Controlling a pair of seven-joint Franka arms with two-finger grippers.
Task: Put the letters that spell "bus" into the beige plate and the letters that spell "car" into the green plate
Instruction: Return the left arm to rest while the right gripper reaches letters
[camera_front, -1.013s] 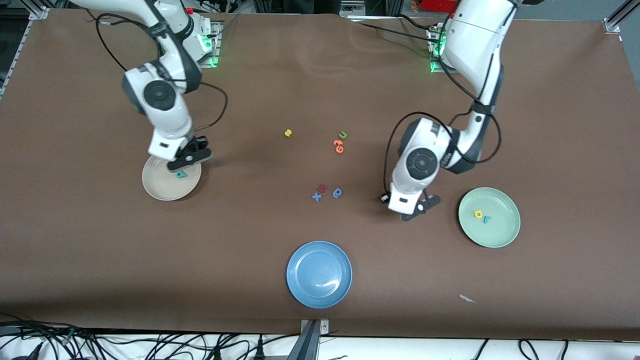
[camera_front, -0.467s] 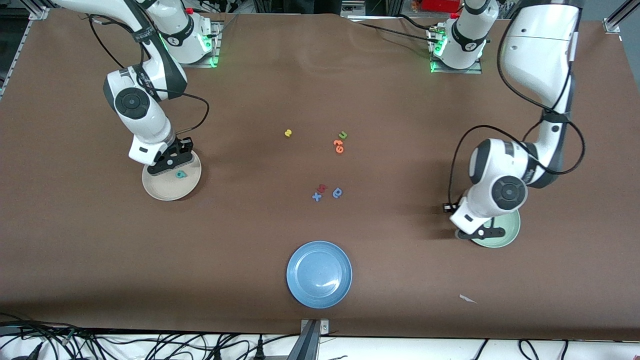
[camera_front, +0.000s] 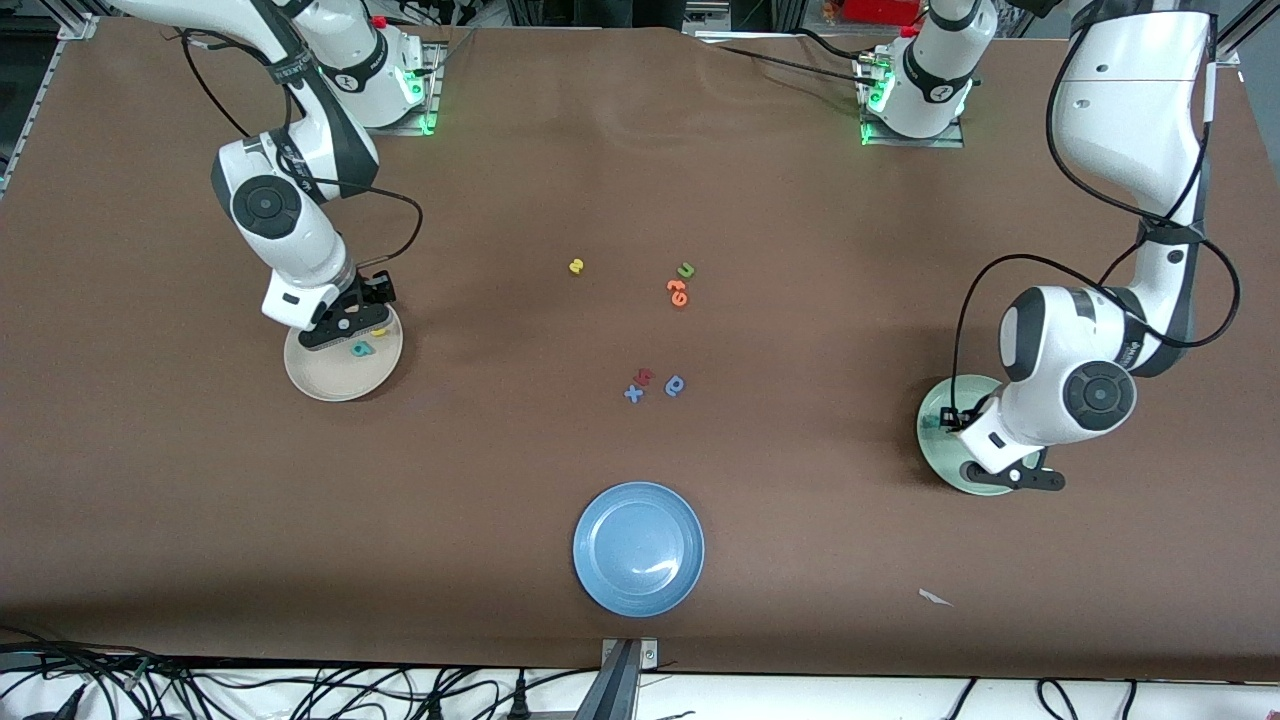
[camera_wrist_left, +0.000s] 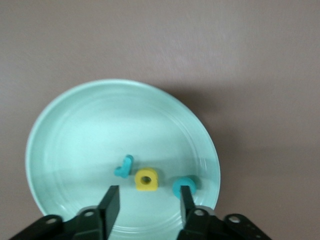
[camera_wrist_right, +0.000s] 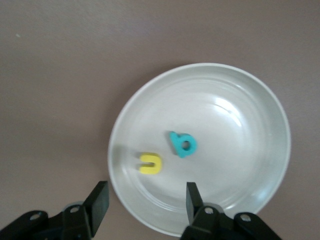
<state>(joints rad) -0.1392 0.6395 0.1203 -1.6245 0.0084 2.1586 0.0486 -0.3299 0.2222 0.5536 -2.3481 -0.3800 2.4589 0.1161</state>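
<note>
My left gripper (camera_wrist_left: 149, 200) hangs open over the green plate (camera_wrist_left: 75, 130), empty. In that plate lie a teal "r" (camera_wrist_left: 124, 167), a yellow "a" (camera_wrist_left: 147, 180) and a teal "c" (camera_wrist_left: 184, 186). In the front view the left arm covers most of the green plate (camera_front: 930, 445). Open and empty too, my right gripper (camera_wrist_right: 146, 197) is over the rim of the beige plate (camera_wrist_right: 240, 150), which holds a teal "b" (camera_wrist_right: 183, 144) and a yellow "u" (camera_wrist_right: 150, 163). A yellow "s" (camera_front: 576, 266) lies on the cloth mid-table, between the two plates.
A green "u" (camera_front: 685, 269) and orange letters (camera_front: 678, 291) lie near the "s". Nearer the camera sit a blue "x" (camera_front: 633, 393), a red letter (camera_front: 645, 376) and a blue rounded letter (camera_front: 676, 385). A blue plate (camera_front: 638, 548) stands near the front edge.
The left arm swung from the bare cloth to over the green plate and opened; the teal "c" now lies there. The right gripper opened over the beige plate, leaving the yellow "u".
</note>
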